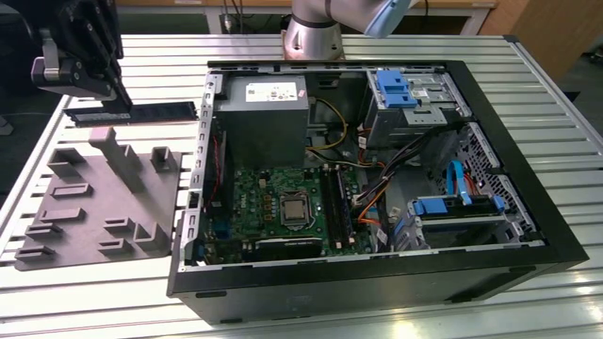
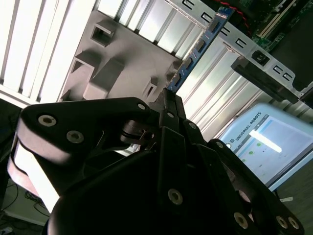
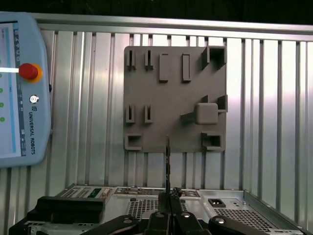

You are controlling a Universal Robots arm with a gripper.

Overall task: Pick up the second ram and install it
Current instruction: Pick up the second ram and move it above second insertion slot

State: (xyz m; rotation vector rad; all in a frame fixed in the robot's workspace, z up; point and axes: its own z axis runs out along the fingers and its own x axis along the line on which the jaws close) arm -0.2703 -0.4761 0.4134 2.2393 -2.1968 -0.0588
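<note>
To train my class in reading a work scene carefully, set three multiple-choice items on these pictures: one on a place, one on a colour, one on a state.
1. Where does the grey fixture plate lie relative to the computer case?
A. inside it
B. on the table, at the exterior view's left of it
C. propped upright on its rim

2. What colour are the plastic drive brackets in the case?
A. red
B. yellow
C. blue

3. In what state is the hand?
A. shut on the second ram
B. open and empty
C. shut on nothing

Answers:
1 B, the plate rests flat on the table's slats outside the case wall.
2 C, the brackets are blue.
3 A, the thin board sticks out of the closed hand in both wrist views.
</note>
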